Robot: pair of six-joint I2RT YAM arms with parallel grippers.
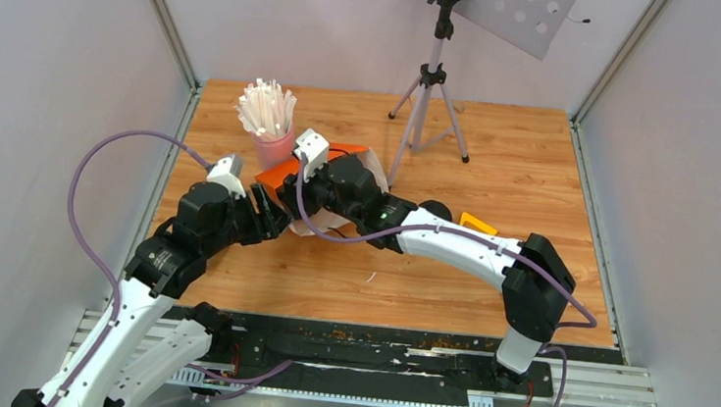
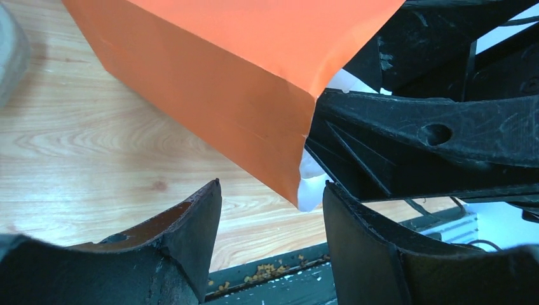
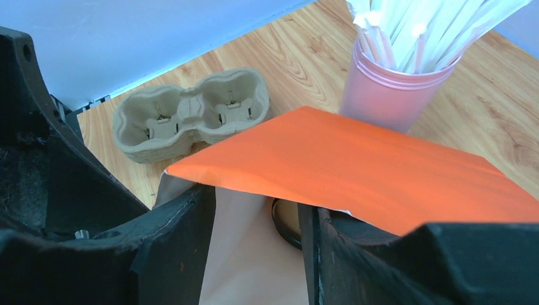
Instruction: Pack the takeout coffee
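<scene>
The small kraft-brown paper cup (image 3: 287,222), a black ring at its top, sat inside the mouth of the one orange paper bag (image 3: 381,171). Only a sliver showed under the bag's top panel, just beside a finger of the right pincer (image 3: 257,204). That pincer's jaws stood spread, the panel's edge lying across them. The left pincer (image 2: 272,190) was spread too, the bag's corner hanging over its gap. Both arms reached in high, crowded at the bag. One grey-brown two-well pulp tray (image 3: 191,114) and one pink cup of white sticks (image 3: 394,95) stood close by. Bare wooden surface (image 1: 518,158) stretched right, past one tripod (image 1: 430,92).
</scene>
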